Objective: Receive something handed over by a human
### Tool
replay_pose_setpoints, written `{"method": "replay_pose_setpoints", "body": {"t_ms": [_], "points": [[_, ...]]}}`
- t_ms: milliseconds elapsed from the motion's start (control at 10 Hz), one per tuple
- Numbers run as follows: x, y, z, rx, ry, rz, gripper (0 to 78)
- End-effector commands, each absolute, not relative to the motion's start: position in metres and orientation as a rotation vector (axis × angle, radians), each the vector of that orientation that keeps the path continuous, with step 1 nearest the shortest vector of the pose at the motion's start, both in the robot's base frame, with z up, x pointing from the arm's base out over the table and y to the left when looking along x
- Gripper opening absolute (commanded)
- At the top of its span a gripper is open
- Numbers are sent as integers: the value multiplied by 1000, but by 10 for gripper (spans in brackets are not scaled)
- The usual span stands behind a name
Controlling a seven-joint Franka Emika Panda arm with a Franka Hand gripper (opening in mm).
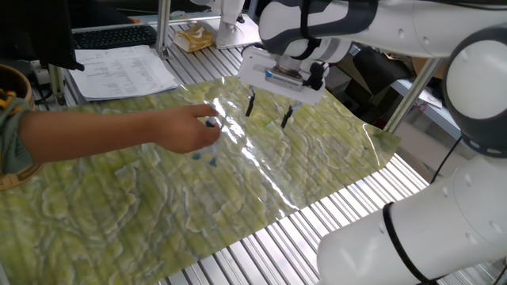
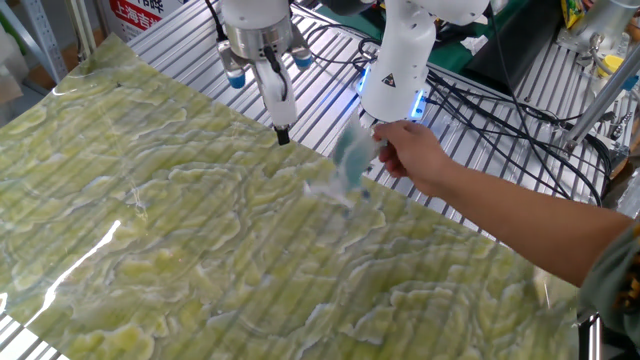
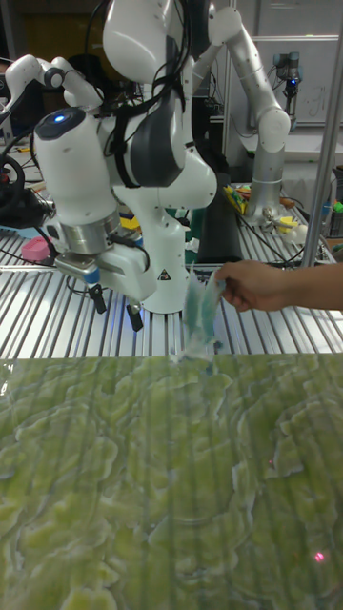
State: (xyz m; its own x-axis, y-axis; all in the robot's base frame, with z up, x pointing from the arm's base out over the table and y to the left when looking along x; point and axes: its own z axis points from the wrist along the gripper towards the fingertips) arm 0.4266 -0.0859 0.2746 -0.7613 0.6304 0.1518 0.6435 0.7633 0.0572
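One fixed view: we see the end effector (image 1: 268,115) hanging above the table's far edge, fingers apart, empty. The hand (image 1: 188,129) pinches the plastic bag (image 1: 211,139) just beside it, over the green mat (image 1: 238,198).

The other fixed view: bag (image 2: 349,161) dangles from the hand (image 2: 415,157), near but apart from the end effector (image 2: 281,134).

Tall fixed view: bag (image 3: 199,319) hangs above the mat's far edge (image 3: 171,457), end effector (image 3: 116,312) spread open beside it, hand (image 3: 253,284) gripping the bag's top.

Showing several robot arms, one with a gripper (image 1: 268,114), one human hand (image 1: 186,129) holding one plastic bag (image 3: 202,319), one green mat (image 2: 150,240), possibly one wooden cup (image 1: 14,91) upper left.
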Motion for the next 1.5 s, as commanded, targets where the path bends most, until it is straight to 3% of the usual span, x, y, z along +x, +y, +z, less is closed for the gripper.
{"method": "replay_pose_setpoints", "body": {"t_ms": [100, 500, 700, 900, 1200, 1500], "points": [[412, -86, 266, -1338, -2647, -276, 774], [391, -64, 275, -1293, -2667, -265, 774], [375, -89, 306, -1265, -2650, -243, 774], [351, -107, 294, -1282, -2690, -239, 774], [370, -81, 243, -1281, -2731, -294, 774], [390, -61, 263, -1268, -2696, -356, 774]]}}
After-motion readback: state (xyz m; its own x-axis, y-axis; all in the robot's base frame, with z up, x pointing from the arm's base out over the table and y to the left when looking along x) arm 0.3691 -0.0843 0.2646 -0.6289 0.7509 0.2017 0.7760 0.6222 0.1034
